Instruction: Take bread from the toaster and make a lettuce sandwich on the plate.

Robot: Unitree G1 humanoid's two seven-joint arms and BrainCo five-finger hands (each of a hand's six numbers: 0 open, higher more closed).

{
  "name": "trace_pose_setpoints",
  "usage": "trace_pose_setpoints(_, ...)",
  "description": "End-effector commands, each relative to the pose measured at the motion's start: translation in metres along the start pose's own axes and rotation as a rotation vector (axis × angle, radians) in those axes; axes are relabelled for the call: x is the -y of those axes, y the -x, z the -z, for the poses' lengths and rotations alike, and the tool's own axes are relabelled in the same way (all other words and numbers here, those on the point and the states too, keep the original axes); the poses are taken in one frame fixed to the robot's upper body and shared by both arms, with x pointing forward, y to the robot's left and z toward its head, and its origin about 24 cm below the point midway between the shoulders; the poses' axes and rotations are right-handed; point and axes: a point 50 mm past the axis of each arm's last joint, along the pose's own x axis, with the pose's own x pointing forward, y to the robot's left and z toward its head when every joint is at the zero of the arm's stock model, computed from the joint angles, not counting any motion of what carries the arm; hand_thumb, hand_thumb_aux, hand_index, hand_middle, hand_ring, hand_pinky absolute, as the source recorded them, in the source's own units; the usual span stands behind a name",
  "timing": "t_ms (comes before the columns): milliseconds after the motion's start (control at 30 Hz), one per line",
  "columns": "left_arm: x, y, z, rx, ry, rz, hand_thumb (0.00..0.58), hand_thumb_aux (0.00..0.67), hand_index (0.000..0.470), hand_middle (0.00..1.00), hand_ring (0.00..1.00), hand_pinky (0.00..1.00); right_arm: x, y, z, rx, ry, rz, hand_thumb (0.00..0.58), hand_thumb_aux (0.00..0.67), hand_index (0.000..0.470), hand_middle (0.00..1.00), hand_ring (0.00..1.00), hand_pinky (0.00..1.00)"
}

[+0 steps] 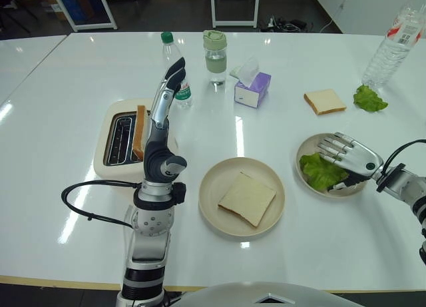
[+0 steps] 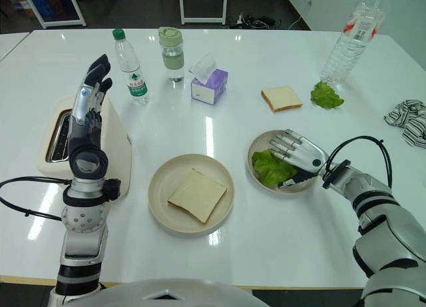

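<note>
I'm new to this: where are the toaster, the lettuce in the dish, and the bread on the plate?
toaster (image 2: 120, 146), right eye view, its cream side wall.
lettuce in the dish (image 1: 315, 170), left eye view, middle of the leaf.
bread on the plate (image 1: 247, 198), left eye view, centre of the slice.

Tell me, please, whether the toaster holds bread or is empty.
It holds bread: one slice stands upright in a slot of the toaster, rising above its top.

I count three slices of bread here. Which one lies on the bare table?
The slice at the far right, beside the loose lettuce leaf. A second slice lies on the plate; a third slice stands in the toaster.
</note>
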Motion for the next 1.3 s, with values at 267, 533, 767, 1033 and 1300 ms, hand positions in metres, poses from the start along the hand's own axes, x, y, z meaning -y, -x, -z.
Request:
trace_pose_setpoints(267, -0.001, 0.003, 0.003, -0.026, -0.003, 0.024, 0.000, 0.000, 0.000, 0.00, 0.00, 0.00, -0.007, -0.001, -0.027, 0.078, -0.162, -0.046, 0.580, 0.670, 0.470, 0.00, 0.00, 0.00)
trace_pose_setpoints(533, -0.001, 0.003, 0.004, -0.026, -0.002, 0.031, 0.000, 0.000, 0.000, 0.00, 0.00, 0.00, -0.004, 0.006, -0.015, 0.002, -0.178, 0.007, 0.580, 0.670, 0.470, 0.00, 0.00, 0.00)
trace_pose_setpoints(767, 0.003, -0.001, 0.003, -0.015, 0.014, 0.036, 0.000, 0.000, 0.000, 0.00, 0.00, 0.00, 0.044, 0.011, 0.008, -0.115, -0.273, 0.323, 0.580, 0.670, 0.470, 0.00, 0.00, 0.00)
trace_pose_setpoints(1033, 0.005, -0.004, 0.005, -0.008, 0.022, 0.038, 0.000, 0.000, 0.000, 0.00, 0.00, 0.00, 0.126, -0.042, -0.061, 0.195, -0.416, 0.580, 0.580, 0.670, 0.470, 0.00, 0.00, 0.00)
trace_pose_setpoints(1300, 0.009, -0.007, 0.006, 0.004, 0.032, 0.047, 0.000, 0.000, 0.000, 0.00, 0.00, 0.00, 0.151, -0.085, -0.109, 0.387, -0.500, 0.584, 0.580, 0.670, 0.470, 0.00, 0.00, 0.00)
